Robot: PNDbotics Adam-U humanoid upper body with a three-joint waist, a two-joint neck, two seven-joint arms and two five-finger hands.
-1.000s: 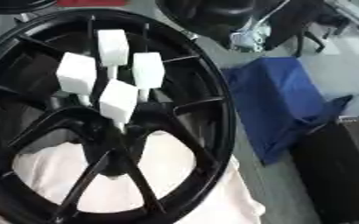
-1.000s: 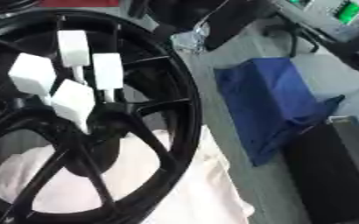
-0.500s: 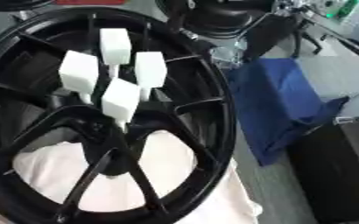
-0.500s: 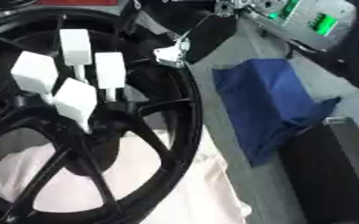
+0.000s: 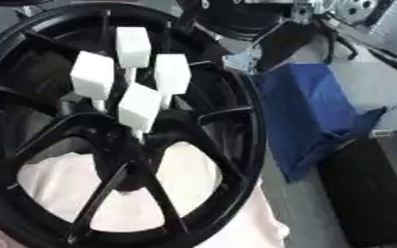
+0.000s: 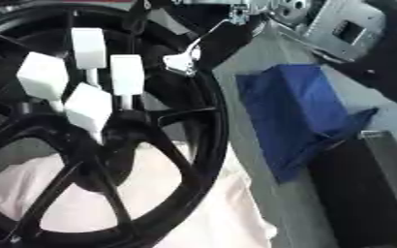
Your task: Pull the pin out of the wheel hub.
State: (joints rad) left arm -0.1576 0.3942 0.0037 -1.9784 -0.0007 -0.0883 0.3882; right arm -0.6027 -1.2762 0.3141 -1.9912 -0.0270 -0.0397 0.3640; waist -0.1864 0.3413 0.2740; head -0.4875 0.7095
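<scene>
We see the black wheel hub (image 5: 236,121) filling the left of both views, its rim cut off at the left and bottom edges; four pins with white block heads (image 5: 134,46) stand upright in the hub centre, clustered close together, their thin stems partly hidden behind one another and behind the spokes; none has been drawn out. A pale pink cloth (image 5: 66,193) lies beneath the hub, visible through the spoke gaps. To the right lies a blue cloth (image 5: 308,116); beside it, at the lower right, sits a black box (image 5: 375,189), cut off by the frame edge. At the top, a dark arm-like form (image 6: 227,29) carrying a small white piece (image 6: 181,62) reaches in near the rim; we cannot tell whether it is a hand, nor how any fingers stand. No legible writing or label appears.
</scene>
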